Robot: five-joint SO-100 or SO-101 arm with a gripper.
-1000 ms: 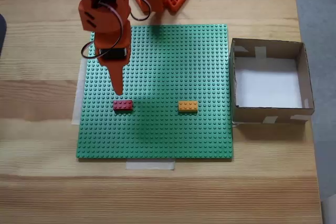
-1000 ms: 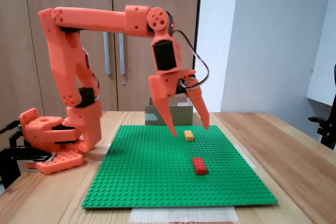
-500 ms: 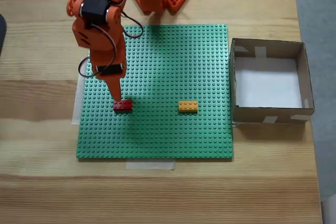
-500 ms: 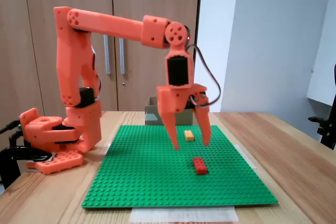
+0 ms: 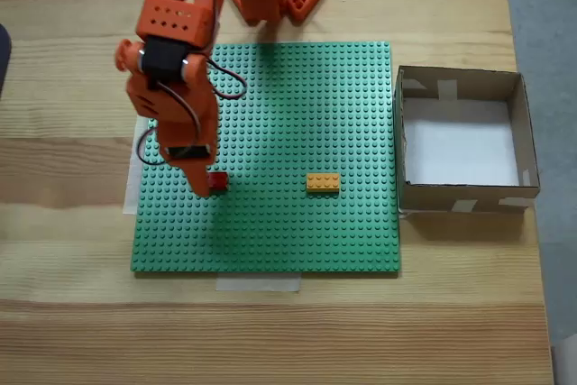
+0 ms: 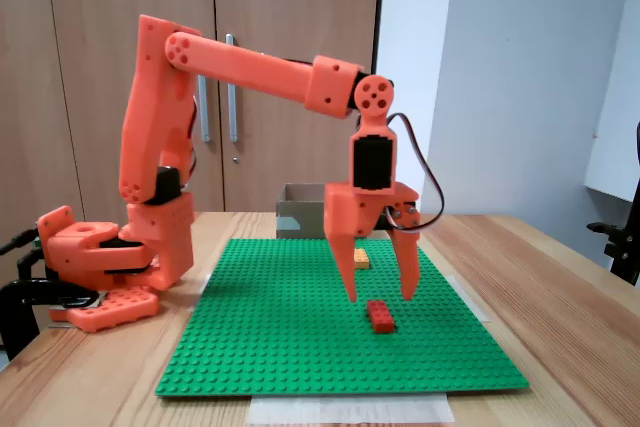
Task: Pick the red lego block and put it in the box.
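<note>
Gripper above the red block

We see the gripper (image 6: 380, 297) spread wide and empty, fingers pointing down just over the red block (image 6: 380, 315) on the green baseplate (image 6: 300, 347). The orange brick (image 5: 323, 183) lies apart from it; the box (image 5: 401, 146) stands beside the plate.

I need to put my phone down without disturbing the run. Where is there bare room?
Bare wood lies below the green baseplate in the overhead fixed view, and left of it. The box crowds the right edge; the gripper hangs open over the red lego block, near the orange-yellow brick.
</note>
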